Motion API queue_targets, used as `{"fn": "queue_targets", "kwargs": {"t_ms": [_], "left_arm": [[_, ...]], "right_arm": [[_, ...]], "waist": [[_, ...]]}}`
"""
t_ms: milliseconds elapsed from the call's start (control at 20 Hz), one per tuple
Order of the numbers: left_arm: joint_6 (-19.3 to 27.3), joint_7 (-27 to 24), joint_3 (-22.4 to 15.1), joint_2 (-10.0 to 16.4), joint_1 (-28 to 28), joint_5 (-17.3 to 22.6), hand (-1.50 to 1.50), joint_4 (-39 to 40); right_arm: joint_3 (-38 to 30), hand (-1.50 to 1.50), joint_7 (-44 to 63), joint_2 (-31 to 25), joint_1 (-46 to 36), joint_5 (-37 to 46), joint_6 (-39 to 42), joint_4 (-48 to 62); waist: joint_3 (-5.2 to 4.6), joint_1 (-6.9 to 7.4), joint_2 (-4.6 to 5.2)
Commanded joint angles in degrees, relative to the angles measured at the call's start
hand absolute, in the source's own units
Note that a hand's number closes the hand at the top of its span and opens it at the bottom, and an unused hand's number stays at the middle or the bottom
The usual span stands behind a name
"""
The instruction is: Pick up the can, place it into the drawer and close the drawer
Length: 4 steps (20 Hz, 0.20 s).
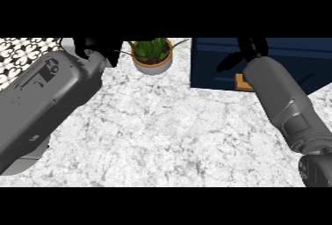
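The dark blue drawer stands open at the upper right of the marble counter. My right forearm reaches over it, and my right hand hovers above its inside with the thumb spread out to the left and nothing visibly held. A small tan-orange thing, the handle, peeks out from under the right forearm at the drawer's front edge; most of it is hidden. My left hand rests raised at the upper left, fingers relaxed and partly cut off by the view's top.
A potted green plant in a pale pot stands between the two hands, just left of the drawer. A patterned black-and-white surface shows at the far upper left. My left forearm covers much of the counter's left side.
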Motion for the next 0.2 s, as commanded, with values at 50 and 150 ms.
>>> {"fn": "queue_targets", "kwargs": {"t_ms": [50,150], "left_arm": [[0.6,1.8,-0.1,1.5,-0.6,-0.7,-1.50,-1.1],[0.2,0.4,-0.7,0.1,2.1,-0.8,-1.50,-2.7]], "right_arm": [[-7.8,-1.50,-3.5,2.0,-3.2,-8.8,2.6,-1.6],[-8.6,-1.50,-2.2,1.9,-4.6,-9.3,3.3,-1.2]], "waist": [[-0.38,1.07,-0.35],[-0.51,1.43,-0.24]]}}
